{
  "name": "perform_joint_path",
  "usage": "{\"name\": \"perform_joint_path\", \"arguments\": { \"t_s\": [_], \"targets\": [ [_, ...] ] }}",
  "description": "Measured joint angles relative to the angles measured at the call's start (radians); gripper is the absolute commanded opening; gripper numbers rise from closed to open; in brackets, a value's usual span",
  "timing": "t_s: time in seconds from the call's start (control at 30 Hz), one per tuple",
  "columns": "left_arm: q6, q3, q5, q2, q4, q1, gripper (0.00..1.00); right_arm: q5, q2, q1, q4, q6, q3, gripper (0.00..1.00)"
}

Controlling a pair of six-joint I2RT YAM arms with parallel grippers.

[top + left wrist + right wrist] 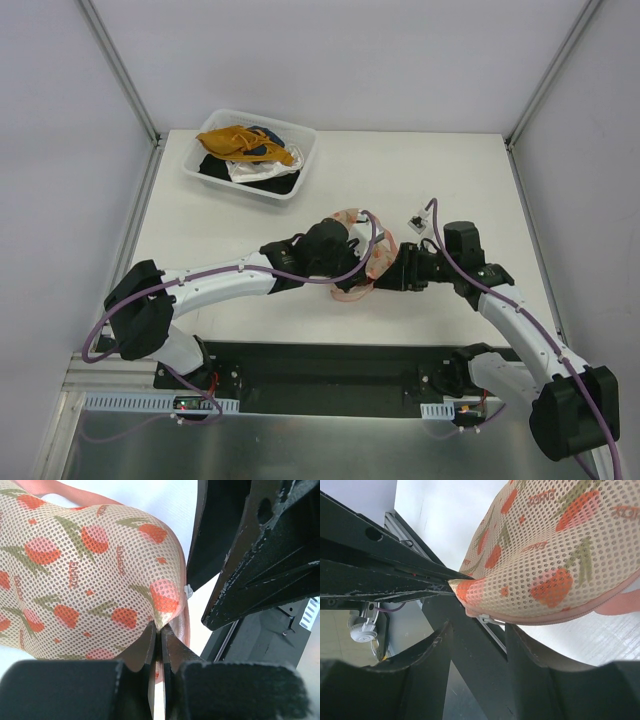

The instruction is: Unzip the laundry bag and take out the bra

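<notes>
Task status: opening stage, no step complete.

1. The peanut-shaped pale pink mesh laundry bag with orange-red prints point(362, 262) was held up above the white desk point(450, 170) by the left gripper, between the two arms and near its middle.
2. The left end effector point(159, 634) was closed narrow, and its fingers pinched a fold of the mesh at one end of the laundry bag.
3. The right end effector point(479, 628) faced the same end from the opposite side. Its fingers stood moderately apart, and the small silver zipper pull point(488, 620) lay just ahead of the gap. Contact between the fingers and the pull could not be confirmed from the wrist views.
4. The pink zipper rim point(580, 609) appeared closed along the visible stretch. The unzipping was therefore judged not yet begun.
5. The dark red bra was visible in no view. It was presumed to be enclosed in the laundry bag.

Remaining work, as judged: grip the zipper pull, draw it round the rim against the left-hand pinch, open the shell, and lift the bra out.

The clear plastic bin of mixed clothes point(240, 187) stood well apart at the far left of the desk.
</notes>
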Motion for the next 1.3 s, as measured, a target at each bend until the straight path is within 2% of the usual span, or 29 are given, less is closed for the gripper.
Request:
{"name": "perform_joint_path", "arguments": {
  "t_s": [0.3,0.4,0.5,0.67,0.87,0.97,1.0,1.03,1.3],
  "targets": [
    [0.000,0.000,0.025,0.000,0.001,0.011,0.00,0.011,0.003,0.000,-0.005,-0.021,0.000,0.47],
    [0.000,0.000,0.038,0.001,0.001,0.013,0.00,0.017,0.019,0.000,0.002,-0.027,0.000,0.35],
    [0.000,0.000,0.044,0.003,0.000,0.013,0.00,0.023,0.041,0.000,0.009,-0.031,0.000,0.29],
    [0.000,0.005,0.048,0.014,0.001,0.013,0.00,0.023,0.071,0.000,0.013,-0.031,0.002,0.27],
    [0.000,0.006,0.050,0.024,0.001,0.013,0.00,0.023,0.069,0.000,0.013,-0.031,0.004,0.19],
    [-0.001,0.008,0.053,0.027,0.002,0.013,0.00,0.025,0.057,0.000,0.012,-0.031,0.004,0.09],
    [0.000,0.008,0.056,0.029,0.002,0.013,0.00,0.026,0.052,0.000,0.012,-0.031,0.005,0.03],
    [0.000,0.008,0.058,0.029,0.002,0.013,0.00,0.027,0.047,0.000,0.012,-0.030,0.005,0.01],
    [-0.001,0.008,0.066,0.029,0.005,0.013,0.00,0.050,0.017,0.000,0.005,-0.027,0.005,0.01]
  ]
}}
